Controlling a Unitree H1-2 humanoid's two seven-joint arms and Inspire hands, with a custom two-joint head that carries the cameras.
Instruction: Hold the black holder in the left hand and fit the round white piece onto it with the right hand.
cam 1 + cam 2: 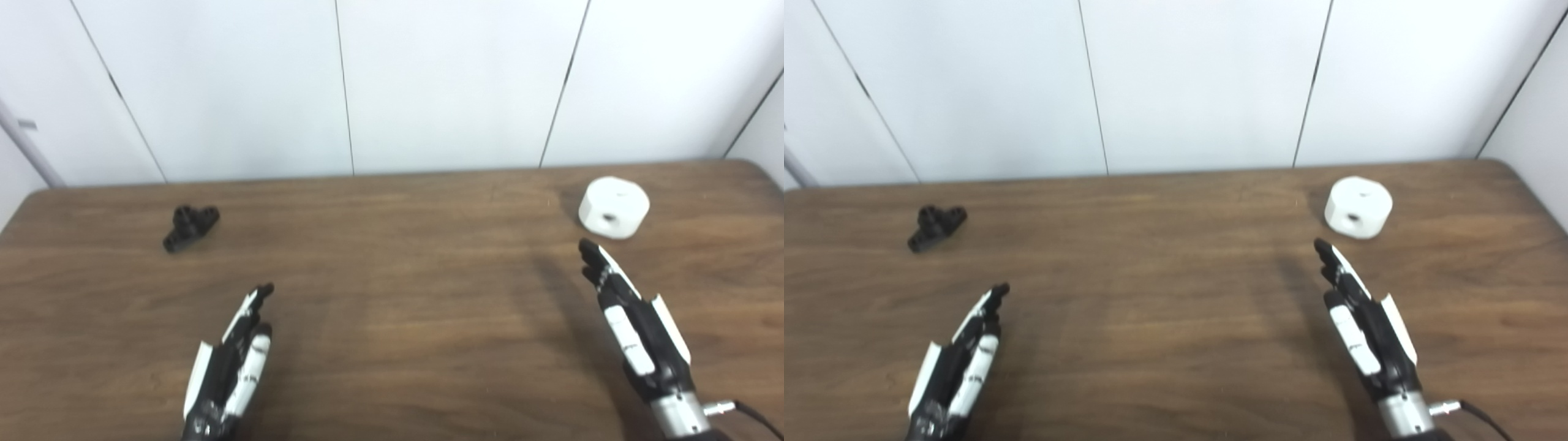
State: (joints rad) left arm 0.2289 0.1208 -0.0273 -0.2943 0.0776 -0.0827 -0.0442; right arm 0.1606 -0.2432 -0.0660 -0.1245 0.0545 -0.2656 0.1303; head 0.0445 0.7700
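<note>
Two robot hands hover over a brown wood-grain table (392,318) backed by white wall panels (453,79). The black holder (190,228) lies near the far left corner of the tabletop, held by nothing. The round white piece (614,207) sits near the far right corner, a small dark hole in its near side. The left hand (233,361) comes in at the near edge, fingers straight and together, empty, well apart from the holder. The right hand (634,324) is likewise flat and empty, its fingertips (1324,248) just short of the white piece without touching it. The left eye view takes in a grey strip (27,144) on the wall at far left, barely visible in the right eye view. The latter shows more of the table's right edge.
</note>
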